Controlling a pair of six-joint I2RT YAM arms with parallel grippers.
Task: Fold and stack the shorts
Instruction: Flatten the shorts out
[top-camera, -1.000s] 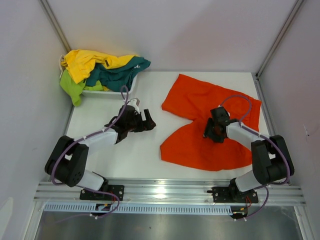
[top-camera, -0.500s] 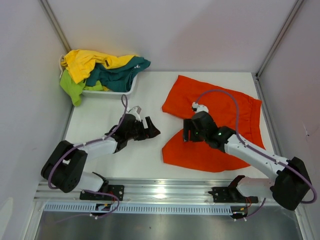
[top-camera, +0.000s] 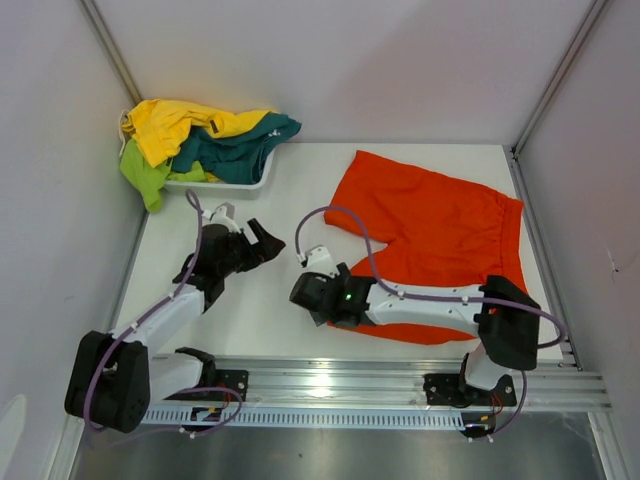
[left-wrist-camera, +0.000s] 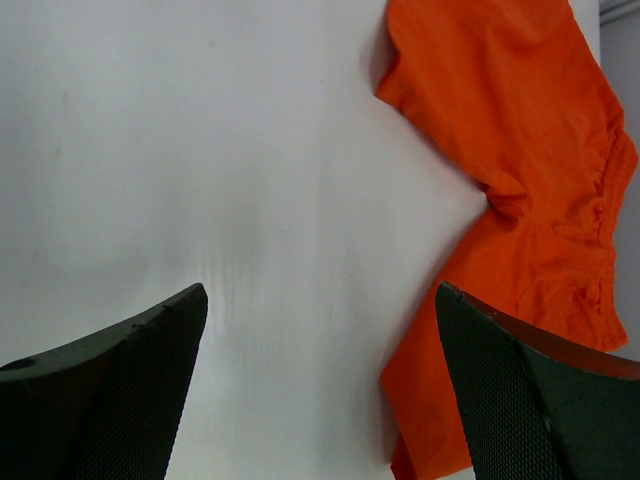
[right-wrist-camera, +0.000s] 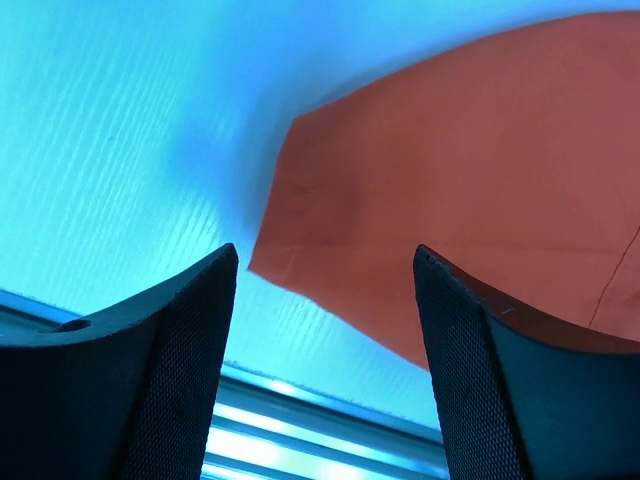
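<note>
1. Metal rail (top-camera: 330, 375): runs across the bottom of the top view, with both arm bases bolted to it.

2. White table (top-camera: 260, 330): fills the middle of the frame above the rail.

3. Right gripper (top-camera: 303, 293): lower centre of the top view, low over the table at the near-left corner of the orange pair. Its claw stands apart. In the right wrist view the two dark fingers (right-wrist-camera: 170, 370) frame a wide gap, and the corner of one orange leg lies in that gap. Nothing is clamped. Whether the fingers touch the cloth cannot be told.

4. Orange shorts (top-camera: 430, 225): spread flat on the table, centre right of the frame. The gathered waistband lies toward the right edge. One leg points to the upper left and the other to the lower left.

5. Left gripper (top-camera: 268, 240): left of centre, over bare table, apart from the orange pair. Its claw is spread wide and holds nothing. The left wrist view shows mostly white surface between the fingers (left-wrist-camera: 130, 390), with orange fabric off to the right.

6. White basket (top-camera: 255, 180): upper left, at the table's far corner.

7. Yellow shorts (top-camera: 165, 125): heaped on top of the basket, crumpled.

8. Teal shorts (top-camera: 235, 148): crumpled to the right of the yellow pair, spilling over the rim.

9. Lime-green shorts (top-camera: 143, 172): hanging over the basket's left side.
</note>
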